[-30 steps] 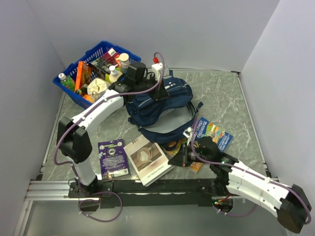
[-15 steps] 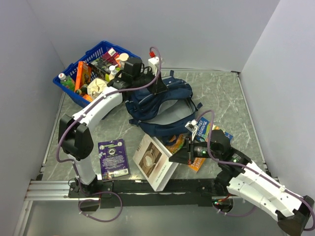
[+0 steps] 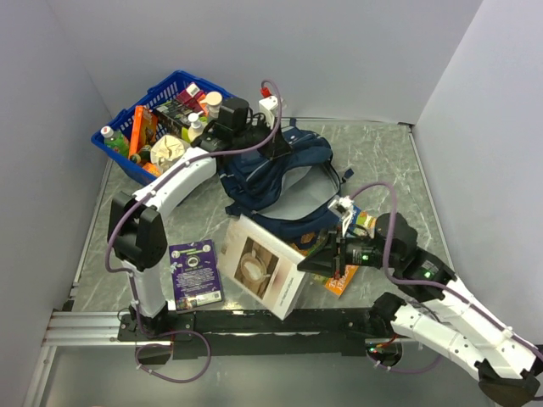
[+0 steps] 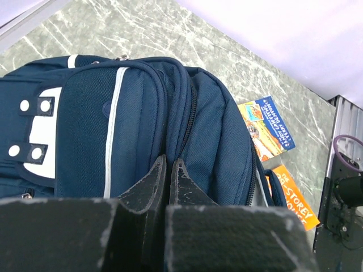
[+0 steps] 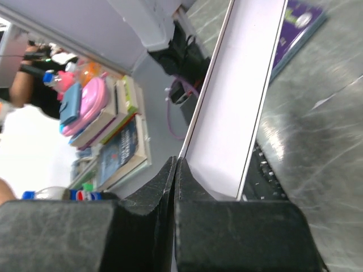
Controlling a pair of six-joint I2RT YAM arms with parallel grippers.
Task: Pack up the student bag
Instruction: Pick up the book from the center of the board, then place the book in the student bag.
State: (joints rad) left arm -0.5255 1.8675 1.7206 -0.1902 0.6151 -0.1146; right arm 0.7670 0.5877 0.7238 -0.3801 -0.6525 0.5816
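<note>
- Right pincer (image 3: pixel 329 259) is clamped on the edge of a white book (image 3: pixel 259 264), holding it tilted off the table (image 3: pixel 382 161) at lower centre.
- Left pincer (image 3: pixel 276 154) pinches the rim of the bag (image 3: pixel 284 191) at upper centre, propping its mouth open.
- Step in hand, I judge: loading the book. The next move calls for carrying it up-frame into that opening.

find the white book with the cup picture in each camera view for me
top external: white book stands tilted at bottom centre, just in front of the student bag.
left wrist: not in it.
right wrist: the white book is the pale slab running from top centre to bottom centre.
shared landmark: purple book, left of it in the top view, top right corner in the right wrist view.
</note>
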